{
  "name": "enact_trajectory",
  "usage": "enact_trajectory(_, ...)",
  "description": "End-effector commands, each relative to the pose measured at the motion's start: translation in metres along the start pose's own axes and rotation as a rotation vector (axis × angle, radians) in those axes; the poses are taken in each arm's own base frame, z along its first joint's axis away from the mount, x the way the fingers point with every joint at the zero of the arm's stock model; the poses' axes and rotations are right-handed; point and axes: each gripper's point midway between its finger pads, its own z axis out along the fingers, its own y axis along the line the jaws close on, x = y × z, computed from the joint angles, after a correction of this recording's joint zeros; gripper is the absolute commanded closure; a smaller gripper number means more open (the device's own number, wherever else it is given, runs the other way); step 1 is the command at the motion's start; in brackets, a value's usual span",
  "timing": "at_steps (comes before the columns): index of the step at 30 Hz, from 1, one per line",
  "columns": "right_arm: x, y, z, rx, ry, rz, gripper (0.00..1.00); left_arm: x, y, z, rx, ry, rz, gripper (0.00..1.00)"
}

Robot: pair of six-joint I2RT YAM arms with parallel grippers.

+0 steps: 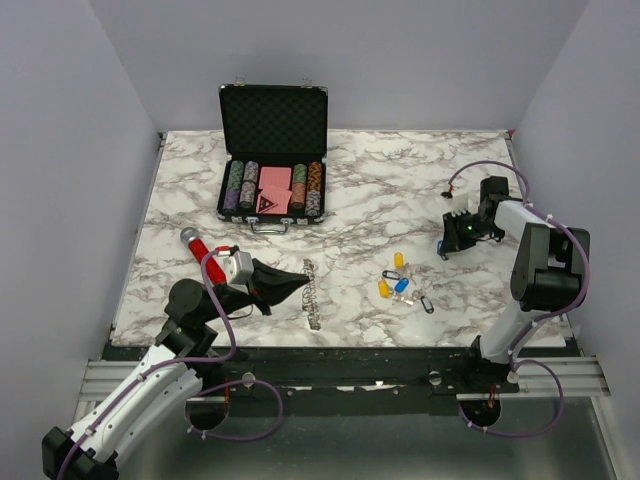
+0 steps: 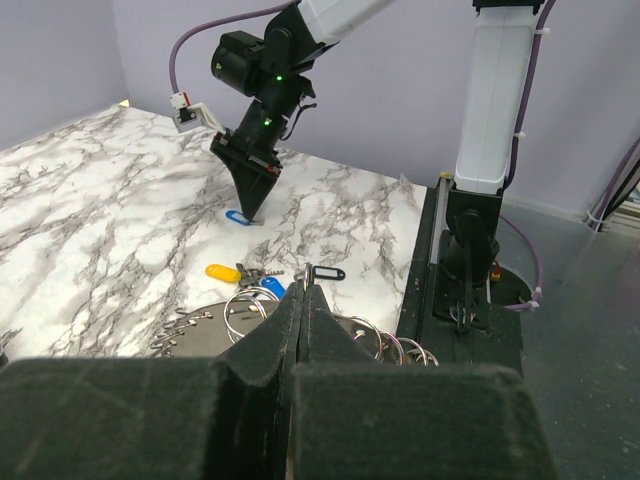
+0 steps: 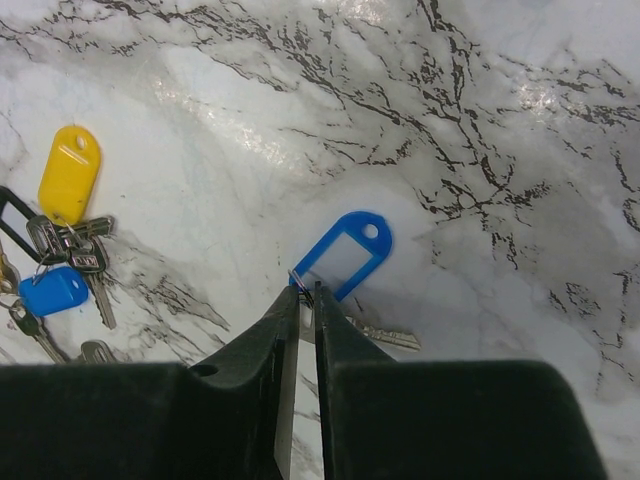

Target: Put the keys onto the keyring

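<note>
The keyring (image 1: 313,300), a silvery ring fringed with metal loops, stands edge-on at the tips of my left gripper (image 1: 302,286), which is shut on it. In the left wrist view its loops (image 2: 240,308) spread to both sides of the shut fingers (image 2: 305,290). Several keys (image 1: 398,283) with yellow, blue and black tags lie in a loose cluster right of it. One blue-tagged key (image 3: 345,255) lies apart on the marble. My right gripper (image 3: 308,290) points down at it, its narrow jaws pinching the key's small wire ring; the same gripper (image 2: 252,212) shows in the left wrist view.
An open black case of poker chips (image 1: 272,150) stands at the back left. A red-handled tool (image 1: 197,245) lies beside my left arm. The table's black front rail (image 1: 330,360) runs just in front of the keyring. Grey walls close in the sides.
</note>
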Motion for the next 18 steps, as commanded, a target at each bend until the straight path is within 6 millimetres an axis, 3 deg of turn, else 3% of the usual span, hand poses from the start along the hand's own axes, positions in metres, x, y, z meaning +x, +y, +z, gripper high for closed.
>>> enact_trajectory(1,-0.009,0.004,-0.008,-0.003,-0.016,-0.034,0.82,-0.008,0.0,0.0,-0.01,-0.032,0.032,1.0)
enact_trajectory(9,-0.01,0.011,-0.009,-0.044,-0.019,-0.041,0.99,-0.008,0.001,0.0,-0.01,-0.031,0.032,1.0)
enact_trajectory(18,-0.023,0.032,-0.019,-0.138,-0.087,-0.075,0.99,-0.009,0.0,0.0,-0.01,-0.033,0.037,1.0)
